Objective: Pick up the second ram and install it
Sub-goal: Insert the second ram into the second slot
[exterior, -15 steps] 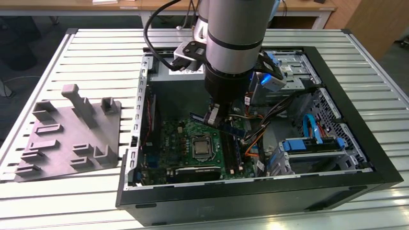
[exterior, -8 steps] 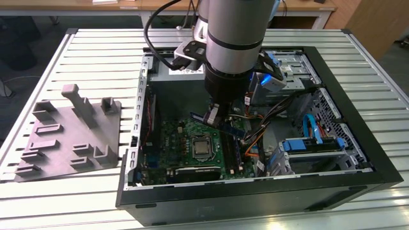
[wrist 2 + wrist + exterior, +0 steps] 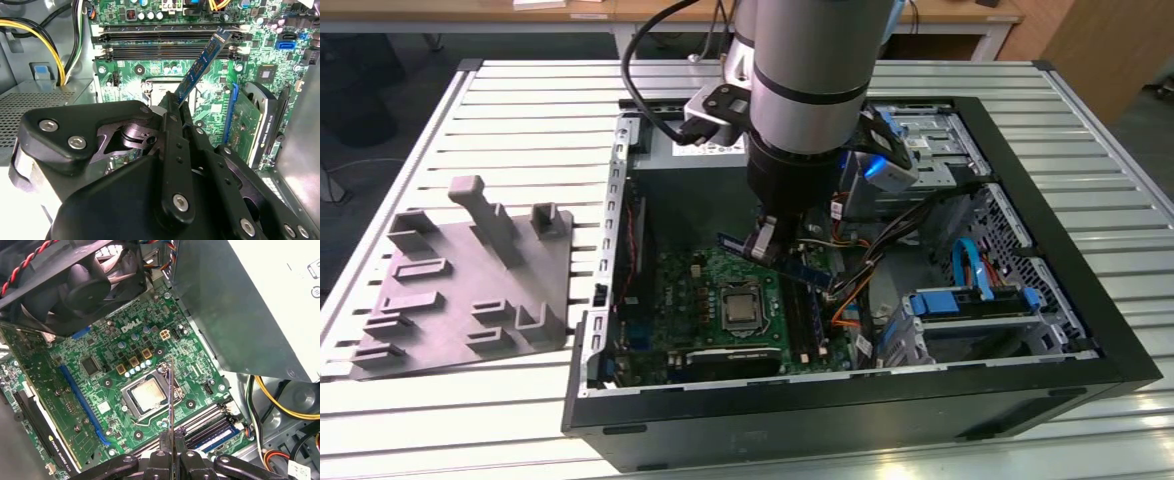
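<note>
Thin second ram (image 3: 202, 62) (dark blue) hangs tilted above mobo (image 3: 125, 75).

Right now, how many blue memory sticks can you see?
2. One stick is pinched in the claw; the other stick sits plugged into the motherboard. More may be hidden.

An open black computer case (image 3: 854, 405) sits on the slatted worktop (image 3: 520, 100), its green motherboard (image 3: 683, 290) exposed, a grey fixture plate (image 3: 467, 290) lying just beside it.
</note>
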You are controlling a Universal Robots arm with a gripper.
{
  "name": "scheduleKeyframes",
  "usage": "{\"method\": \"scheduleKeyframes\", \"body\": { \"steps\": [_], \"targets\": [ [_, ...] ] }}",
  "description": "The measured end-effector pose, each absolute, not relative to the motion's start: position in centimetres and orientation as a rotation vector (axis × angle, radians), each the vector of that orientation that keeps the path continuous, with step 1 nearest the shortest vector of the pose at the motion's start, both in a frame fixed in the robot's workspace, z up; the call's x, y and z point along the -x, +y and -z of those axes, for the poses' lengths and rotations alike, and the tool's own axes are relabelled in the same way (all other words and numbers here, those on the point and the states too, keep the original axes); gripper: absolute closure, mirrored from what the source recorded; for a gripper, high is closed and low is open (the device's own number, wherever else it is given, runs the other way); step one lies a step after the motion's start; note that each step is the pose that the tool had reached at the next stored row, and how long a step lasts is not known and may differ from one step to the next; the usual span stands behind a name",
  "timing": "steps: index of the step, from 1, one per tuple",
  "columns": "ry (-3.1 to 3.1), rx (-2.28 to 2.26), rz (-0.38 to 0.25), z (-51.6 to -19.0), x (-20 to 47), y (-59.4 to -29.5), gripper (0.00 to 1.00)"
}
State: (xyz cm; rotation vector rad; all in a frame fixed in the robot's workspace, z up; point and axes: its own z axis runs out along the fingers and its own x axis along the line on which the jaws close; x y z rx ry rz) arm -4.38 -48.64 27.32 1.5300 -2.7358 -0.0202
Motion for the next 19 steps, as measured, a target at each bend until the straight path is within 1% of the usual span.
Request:
{"method": "scheduleKeyframes", "body": {
  "steps": [19],
  "targets": [
    [-2.772,-1.465,0.020,-27.31,4.38,-48.64,0.86]
  ]
}}
